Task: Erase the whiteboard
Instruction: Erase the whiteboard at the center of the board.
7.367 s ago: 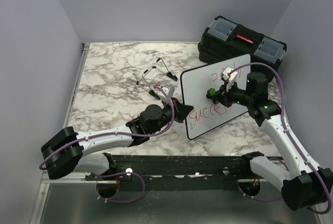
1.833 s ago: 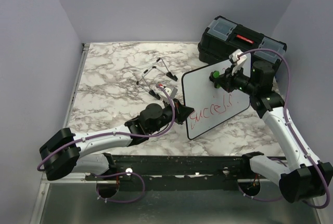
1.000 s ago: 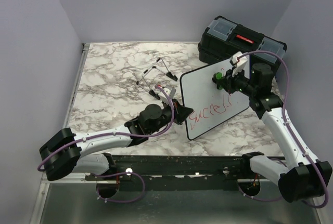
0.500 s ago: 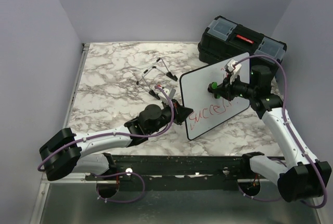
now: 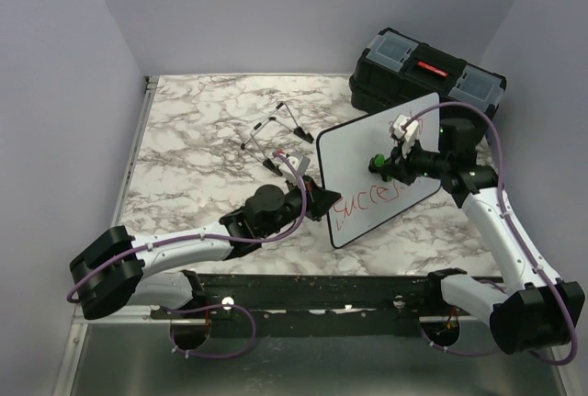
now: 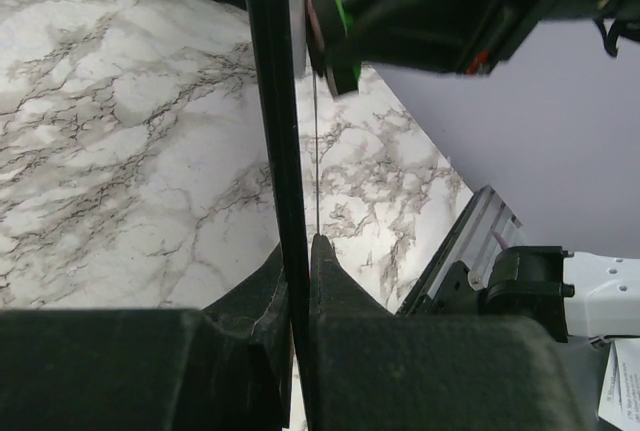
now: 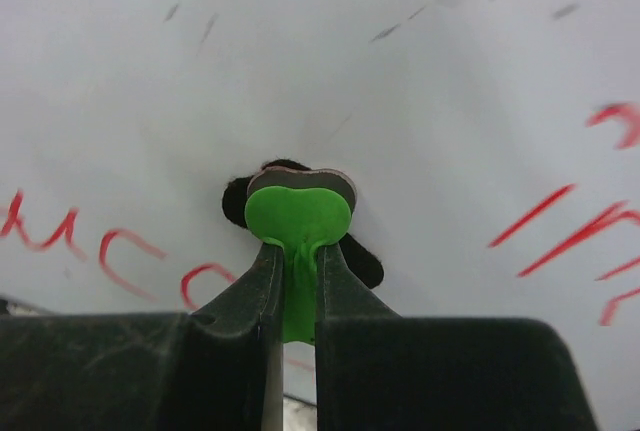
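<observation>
Asking (RK): where does the large flat white whiteboard with the thin black rim point(image 5: 354, 150) sit, and what grips it?

Answering (TM): It stands tilted, right of centre over the marbled tabletop point(image 5: 193, 139), in front of the black plastic toolbox point(image 5: 427, 79). Whether its lower edge touches the tabletop cannot be told. Left gripper point(image 6: 300, 251): fingers closed on the board's lower-left rim. Right gripper point(image 7: 292, 286): fingers closed on the small green eraser tab point(image 7: 297, 216), whose pad presses on the board face above the red handwriting point(image 5: 367, 201), which is partly wiped.

Asking (RK): failure modes?

Answering (TM): Judged: the single-edge pinch is the weak point. A hard push from the right arm could pivot the board about it or slip it free, tipping it back onto the toolbox. The thin tab could also twist between the fingers. A stroke overrunning the lower rim would drop off the edge.

Asking (RK): room?

Answering (TM): The board face is open downward and toward the left fingers; its far corner sits near the toolbox. The thin black wire easel point(image 5: 276, 130) lies well apart, leftward.
</observation>
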`<state>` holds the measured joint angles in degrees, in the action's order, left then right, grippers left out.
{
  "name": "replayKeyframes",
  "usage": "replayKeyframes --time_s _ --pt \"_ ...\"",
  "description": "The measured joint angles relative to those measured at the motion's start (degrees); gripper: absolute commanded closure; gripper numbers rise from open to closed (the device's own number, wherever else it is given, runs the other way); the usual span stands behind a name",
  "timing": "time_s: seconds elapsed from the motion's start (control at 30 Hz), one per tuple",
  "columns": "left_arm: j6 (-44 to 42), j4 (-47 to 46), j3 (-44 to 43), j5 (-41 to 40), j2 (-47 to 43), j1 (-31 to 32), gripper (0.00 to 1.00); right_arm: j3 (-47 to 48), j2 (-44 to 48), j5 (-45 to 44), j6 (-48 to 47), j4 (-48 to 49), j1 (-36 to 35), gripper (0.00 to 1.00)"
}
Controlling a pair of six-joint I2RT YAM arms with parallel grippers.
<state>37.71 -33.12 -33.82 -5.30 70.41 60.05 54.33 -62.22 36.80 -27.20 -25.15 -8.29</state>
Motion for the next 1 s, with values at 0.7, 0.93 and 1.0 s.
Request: replayKeyframes --time_s 0.7,0.93,1.0 --pt "0.3 -0.2 0.0 0.0 0.3 -0.4 1.00 -10.7 6.6 -9.1 -1.3 1.4 0.1 0.99" --pt "0.7 -0.6 0.0 0.1 0.5 -0.4 1.00 -10.3 7.2 -0.2 -5.0 -3.7 0.0 0.99" --pt "0.6 -1.0 0.0 0.4 0.8 -0.4 1.00 -10.3 8.1 -0.3 -2.5 -2.6 -0.2 0.99"
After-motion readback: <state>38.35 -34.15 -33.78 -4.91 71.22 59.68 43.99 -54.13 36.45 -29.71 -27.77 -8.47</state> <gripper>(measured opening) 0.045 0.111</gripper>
